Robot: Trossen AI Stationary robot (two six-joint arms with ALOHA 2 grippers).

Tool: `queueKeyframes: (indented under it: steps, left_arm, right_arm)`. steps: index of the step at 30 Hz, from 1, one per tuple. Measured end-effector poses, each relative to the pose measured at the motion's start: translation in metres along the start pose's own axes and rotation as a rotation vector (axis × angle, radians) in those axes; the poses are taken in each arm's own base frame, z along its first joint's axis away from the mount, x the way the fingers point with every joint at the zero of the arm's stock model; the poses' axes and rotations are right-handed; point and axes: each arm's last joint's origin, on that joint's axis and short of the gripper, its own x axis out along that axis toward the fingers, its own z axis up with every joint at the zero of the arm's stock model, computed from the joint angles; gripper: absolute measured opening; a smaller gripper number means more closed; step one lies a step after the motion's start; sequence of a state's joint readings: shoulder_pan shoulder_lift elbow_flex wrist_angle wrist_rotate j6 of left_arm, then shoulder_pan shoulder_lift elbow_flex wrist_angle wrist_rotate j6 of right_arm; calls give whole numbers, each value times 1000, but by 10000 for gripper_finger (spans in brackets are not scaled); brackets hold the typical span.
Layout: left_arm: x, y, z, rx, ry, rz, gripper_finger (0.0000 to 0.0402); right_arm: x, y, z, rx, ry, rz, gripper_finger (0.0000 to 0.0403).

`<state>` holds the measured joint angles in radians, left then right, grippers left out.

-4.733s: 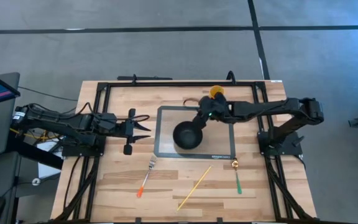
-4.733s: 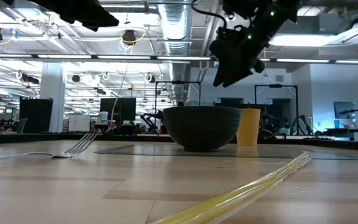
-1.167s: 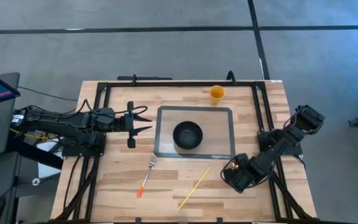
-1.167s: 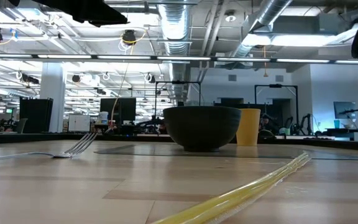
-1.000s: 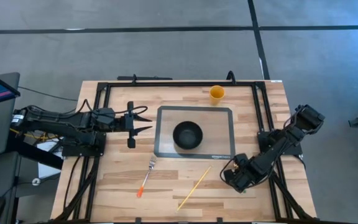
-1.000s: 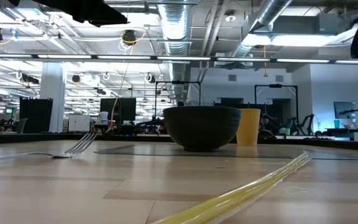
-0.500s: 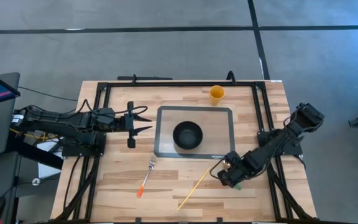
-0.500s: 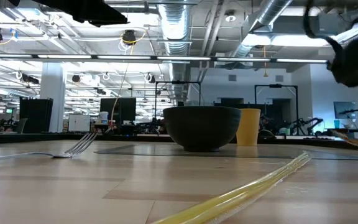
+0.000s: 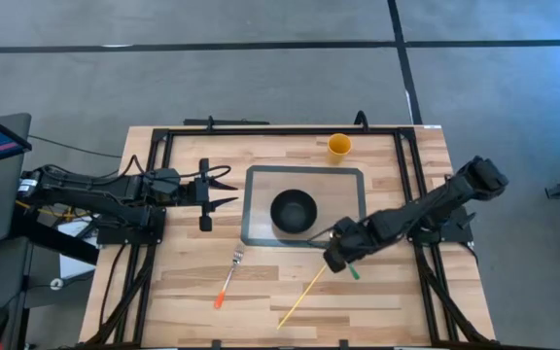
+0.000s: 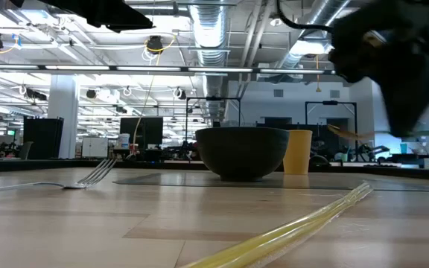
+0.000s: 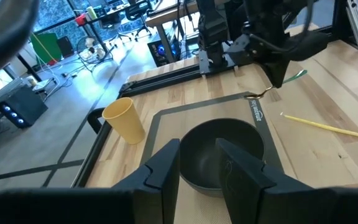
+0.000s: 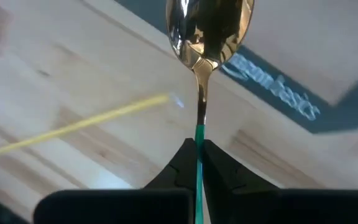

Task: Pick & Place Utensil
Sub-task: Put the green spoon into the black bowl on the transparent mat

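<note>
This is a robotics lab in an open industrial hall. The pale wooden plank worktop (image 9: pixel 192 282) carries a black metal rail frame (image 9: pixel 261 126) and stands on a grey concrete floor (image 9: pixel 212 78). Behind it run exposed silver ceiling ducts (image 10: pixel 213 30), white strip lights (image 10: pixel 110 68), dark computer monitors (image 10: pixel 141 132) and office chairs (image 11: pixel 143 7).

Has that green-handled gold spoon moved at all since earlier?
Yes. The green-handled gold spoon, pinched in the right gripper, has left the table's right side for the grey mat's corner.
</note>
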<state>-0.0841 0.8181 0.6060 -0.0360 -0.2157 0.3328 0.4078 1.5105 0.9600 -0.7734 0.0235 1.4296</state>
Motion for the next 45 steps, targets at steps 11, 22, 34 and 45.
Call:
queueKeyframes:
  steps: [11, 22, 34, 45]
  left_arm:
    - [0, 0, 0, 2, 0, 0, 104]
    - [0, 0, 0, 3, 0, 0, 104]
    - [0, 0, 0, 3, 0, 0, 104]
    - [0, 0, 0, 3, 0, 0, 104]
  right_arm:
    - [-22, 14, 70, 118, 58, 246, 8]
    - [-27, -9, 122, 263, 160, 347, 8]
    - [-33, -13, 147, 338, 120, 473, 8]
    - [10, 3, 157, 315, 219, 494, 8]
